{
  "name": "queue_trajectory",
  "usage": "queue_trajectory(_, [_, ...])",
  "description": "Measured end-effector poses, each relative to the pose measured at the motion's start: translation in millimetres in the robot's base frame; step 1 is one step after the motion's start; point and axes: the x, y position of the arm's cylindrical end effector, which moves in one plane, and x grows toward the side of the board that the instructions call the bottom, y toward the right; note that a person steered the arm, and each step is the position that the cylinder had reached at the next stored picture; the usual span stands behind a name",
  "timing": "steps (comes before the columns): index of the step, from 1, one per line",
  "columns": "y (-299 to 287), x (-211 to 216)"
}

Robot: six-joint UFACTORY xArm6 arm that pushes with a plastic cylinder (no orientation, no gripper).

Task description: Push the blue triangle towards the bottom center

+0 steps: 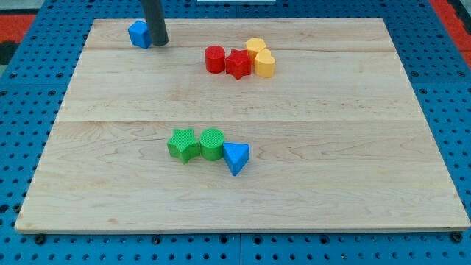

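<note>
The blue triangle [236, 157] lies a little below the board's middle, touching the right side of a green cylinder [212, 143]. A green star [182, 144] sits just left of that cylinder. My tip [160, 43] is at the view's top left, far from the triangle, right beside a blue block [138, 34] whose shape looks like a cube or pentagon. The rod comes down from the top edge.
A red cylinder [215, 59], a red star [238, 64] and two yellow blocks [256, 48] [265, 65] cluster at the top centre. The wooden board [353, 162] rests on a blue pegboard table [452, 88].
</note>
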Motion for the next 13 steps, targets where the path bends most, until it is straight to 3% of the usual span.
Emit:
queue_trajectory(4, [-29.8, -4.0])
queue_trajectory(6, [55.2, 15.6])
queue_trajectory(7, [58.2, 90.5])
queue_trajectory(8, [76.5, 124.5])
queue_trajectory(9, [161.6, 131.9])
queue_trajectory(10, [190.7, 196.4])
queue_trajectory(11, [184.2, 243.2])
queue_trajectory(13, [117.1, 270.2])
